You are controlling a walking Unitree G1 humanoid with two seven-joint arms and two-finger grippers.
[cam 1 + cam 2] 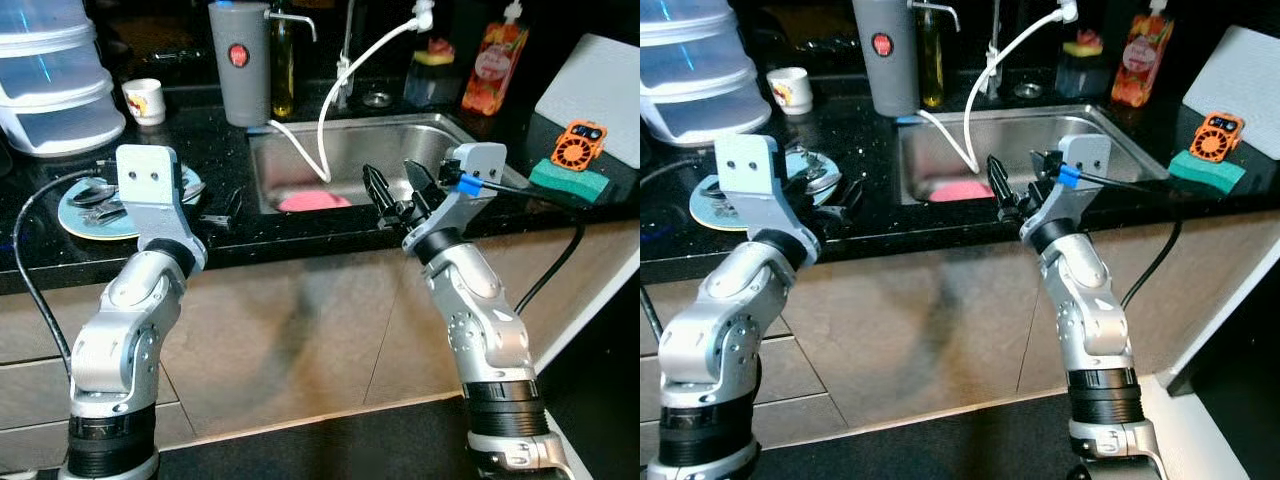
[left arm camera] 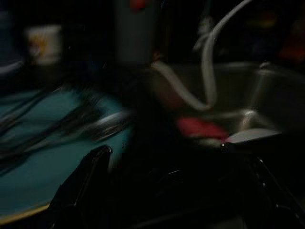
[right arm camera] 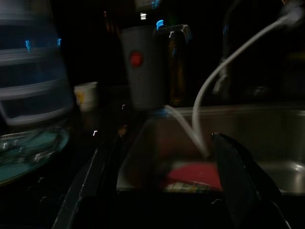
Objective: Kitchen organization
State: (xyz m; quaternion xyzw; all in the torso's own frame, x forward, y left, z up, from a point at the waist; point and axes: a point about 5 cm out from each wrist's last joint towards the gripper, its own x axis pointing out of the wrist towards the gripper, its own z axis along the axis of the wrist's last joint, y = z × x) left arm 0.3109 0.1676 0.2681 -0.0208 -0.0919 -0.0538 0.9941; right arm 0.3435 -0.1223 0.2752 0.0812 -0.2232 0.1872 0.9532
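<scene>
1. Right gripper [image 1: 395, 190]: raised over the front edge of the steel sink [image 1: 480, 150], black fingers spread wide, holding nothing.
2. Left gripper [image 1: 220, 212]: low over the black counter [image 1: 200, 140], between the teal plate [image 1: 75, 222] and the sink; fingers apart in the left wrist view, nothing between them.
3. Teal plate: on the counter left of the sink, carrying cutlery [image 1: 100, 195].
4. Pink item [image 1: 312, 201]: lying in the sink basin, near its left wall.
5. White hose [image 1: 335, 100]: curves from the tap down into the basin.
6. Grey canister [image 1: 240, 62]: upright behind the sink's left corner.
7. Small cup [image 1: 146, 101]: left of the canister.
8. Green sponge [image 1: 570, 181]: on the counter right of the sink, an orange item [image 1: 579, 146] resting on it.
</scene>
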